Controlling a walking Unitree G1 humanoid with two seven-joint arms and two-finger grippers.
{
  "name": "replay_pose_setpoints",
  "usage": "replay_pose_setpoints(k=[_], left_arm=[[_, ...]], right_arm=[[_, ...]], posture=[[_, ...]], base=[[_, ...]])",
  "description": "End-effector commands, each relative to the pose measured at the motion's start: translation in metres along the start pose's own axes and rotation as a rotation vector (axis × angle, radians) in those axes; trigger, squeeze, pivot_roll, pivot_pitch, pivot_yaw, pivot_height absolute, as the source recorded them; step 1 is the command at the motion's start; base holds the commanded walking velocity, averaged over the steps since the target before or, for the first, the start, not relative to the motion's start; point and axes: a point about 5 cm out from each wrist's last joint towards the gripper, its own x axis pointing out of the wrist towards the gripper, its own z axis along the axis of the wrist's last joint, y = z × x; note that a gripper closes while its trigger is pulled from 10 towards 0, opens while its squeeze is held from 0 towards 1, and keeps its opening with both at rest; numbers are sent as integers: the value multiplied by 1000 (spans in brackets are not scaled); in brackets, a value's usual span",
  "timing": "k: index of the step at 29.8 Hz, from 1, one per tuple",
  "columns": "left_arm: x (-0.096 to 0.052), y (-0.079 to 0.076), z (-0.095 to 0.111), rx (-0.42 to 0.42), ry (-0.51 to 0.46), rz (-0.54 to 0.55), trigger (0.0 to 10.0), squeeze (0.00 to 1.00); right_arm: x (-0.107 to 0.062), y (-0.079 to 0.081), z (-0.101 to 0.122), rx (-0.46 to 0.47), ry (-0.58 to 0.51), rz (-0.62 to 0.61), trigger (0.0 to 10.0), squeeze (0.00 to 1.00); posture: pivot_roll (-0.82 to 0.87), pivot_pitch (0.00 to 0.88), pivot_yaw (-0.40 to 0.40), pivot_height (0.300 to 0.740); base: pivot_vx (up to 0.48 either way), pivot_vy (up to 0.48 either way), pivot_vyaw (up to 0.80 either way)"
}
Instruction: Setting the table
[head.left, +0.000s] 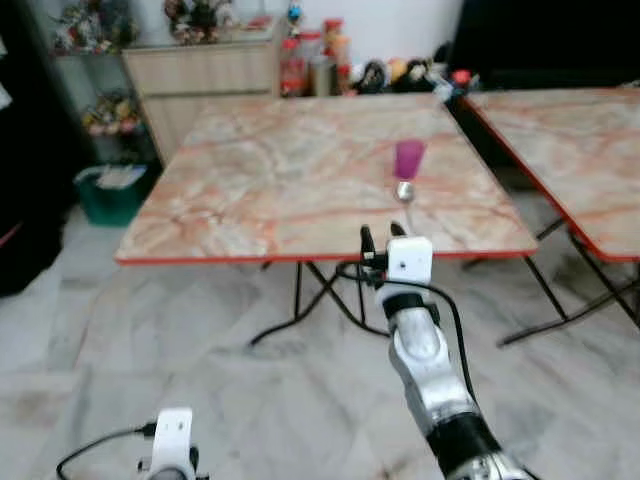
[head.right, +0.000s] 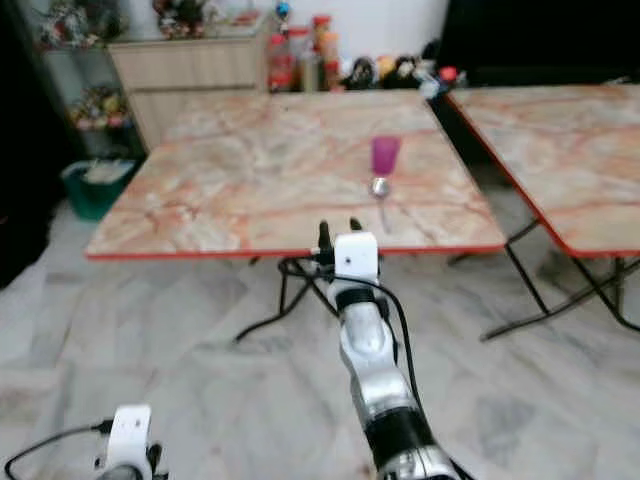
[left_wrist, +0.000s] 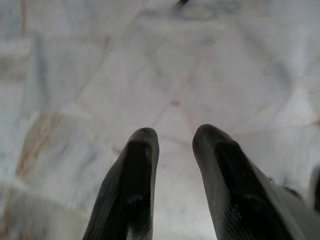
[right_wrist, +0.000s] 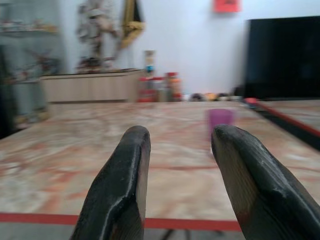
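Observation:
A purple cup (head.left: 408, 158) stands on the marble-pattern table (head.left: 280, 190) toward its right side. Just in front of the cup lies a metal spoon (head.left: 405, 192), its handle pointing at the table's front edge. My right gripper (head.left: 382, 236) is raised in front of the red-trimmed front edge, short of the spoon, open and holding nothing. From the right wrist, the cup (right_wrist: 220, 120) shows beyond the two black fingers (right_wrist: 125, 180). My left arm (head.left: 172, 440) hangs low over the floor, its gripper (left_wrist: 172, 137) open and empty above grey tiles.
A second table (head.left: 570, 150) of the same kind stands to the right across a narrow gap. A wooden sideboard (head.left: 200, 75) with bottles and jars (head.left: 310, 60) lines the back wall. A green bin (head.left: 105, 190) sits at the left. Folding table legs (head.left: 300, 300) cross under the table.

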Motion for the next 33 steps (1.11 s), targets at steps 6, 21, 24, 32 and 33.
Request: replay_pose_setpoints(k=[6, 21, 24, 32, 33], left_arm=[[-1, -3, -4, 1, 12, -4, 10000, 0], [-1, -5, -3, -5, 10, -6, 10000, 0], [-1, -5, -3, -7, 10, -5, 10000, 0], [-1, -5, -5, -7, 15, -4, 10000, 0], [-1, -5, -5, -7, 15, -5, 10000, 0]], right_arm=[[3, -1, 4, -11, -17, 7, 10000, 0], [3, -2, 5, -21, -18, 20, 10000, 0], [4, -2, 6, -44, -25, 25, 10000, 0], [2, 0, 7, -51, -33, 45, 10000, 0], [3, 1, 7, -48, -34, 44, 10000, 0]], posture=[[2, 0, 42, 740], [-4, 0, 38, 740], [-3, 0, 37, 740], [-4, 0, 37, 740], [-4, 0, 37, 740]], base=[[280, 0, 0], [278, 0, 0], [277, 0, 0], [278, 0, 162], [281, 0, 0]])
